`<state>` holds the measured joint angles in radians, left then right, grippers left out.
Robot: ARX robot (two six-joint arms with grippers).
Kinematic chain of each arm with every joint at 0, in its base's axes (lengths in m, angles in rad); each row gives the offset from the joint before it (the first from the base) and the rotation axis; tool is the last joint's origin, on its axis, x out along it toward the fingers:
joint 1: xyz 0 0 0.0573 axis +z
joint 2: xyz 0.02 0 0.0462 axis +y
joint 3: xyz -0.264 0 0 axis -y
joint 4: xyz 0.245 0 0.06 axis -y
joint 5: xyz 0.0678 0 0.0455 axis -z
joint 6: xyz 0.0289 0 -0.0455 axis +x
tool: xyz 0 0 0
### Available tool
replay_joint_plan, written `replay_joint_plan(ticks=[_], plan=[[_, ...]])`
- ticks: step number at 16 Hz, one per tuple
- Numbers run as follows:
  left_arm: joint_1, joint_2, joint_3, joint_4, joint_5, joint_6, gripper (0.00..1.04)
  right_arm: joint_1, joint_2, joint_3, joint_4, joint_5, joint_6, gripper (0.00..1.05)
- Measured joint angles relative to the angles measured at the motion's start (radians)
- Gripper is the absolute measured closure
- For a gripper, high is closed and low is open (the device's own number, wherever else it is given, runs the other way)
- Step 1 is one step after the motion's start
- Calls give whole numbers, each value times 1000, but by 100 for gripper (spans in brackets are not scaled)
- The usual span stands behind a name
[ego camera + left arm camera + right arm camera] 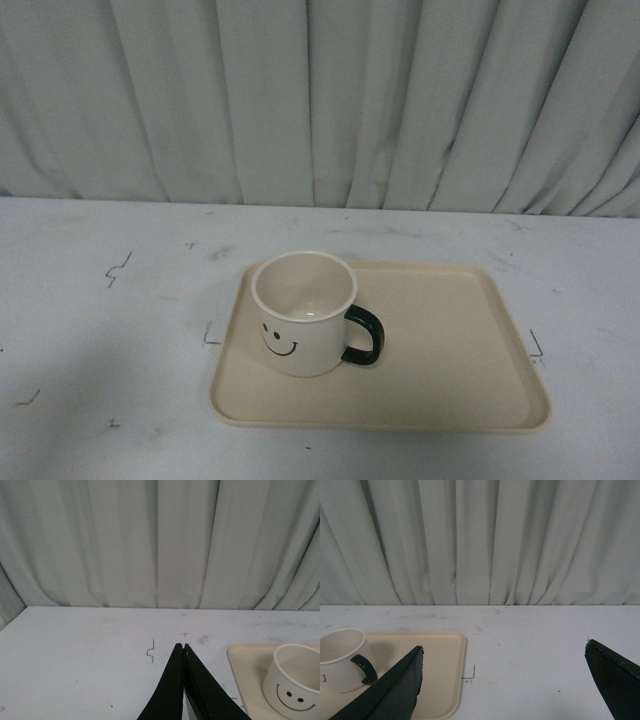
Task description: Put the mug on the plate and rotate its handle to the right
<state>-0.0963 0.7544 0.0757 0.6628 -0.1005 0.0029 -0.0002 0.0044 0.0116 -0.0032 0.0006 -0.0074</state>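
Left gripper (184, 647) pinched closed, empty, apart from mug. Mug (300, 320) upright on plate (450, 340), left part; handle (366, 336) points right. Right gripper (503, 647) spread wide, empty. Looks finished: hold arms clear, avoid nudging

a mug (303, 312) stands upright on the left part of a plate (450, 340), its handle (364, 336) pointing right. the plate lies on a table (100, 300), slightly right of centre. a curtain (320, 100) hangs behind the table.
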Motion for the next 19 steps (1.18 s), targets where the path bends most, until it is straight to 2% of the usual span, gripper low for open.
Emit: replay_joint_plan(ticks=[1,2,3,11,19], plan=[[25,-39,-11,-28,38,0,103,0,0,0,0,0,0,6],[90,-86,-22,-60,93,0,103,0,0,0,0,0,0,6],[103,-84,-48,6,85,-1,103,0,0,0,0,0,0,6],[95,-353,-68,-266,101,0,103,0,0,0,0,0,0,6],[95,-532,-68,-439,100,0,103,0,0,0,0,0,0,6]])
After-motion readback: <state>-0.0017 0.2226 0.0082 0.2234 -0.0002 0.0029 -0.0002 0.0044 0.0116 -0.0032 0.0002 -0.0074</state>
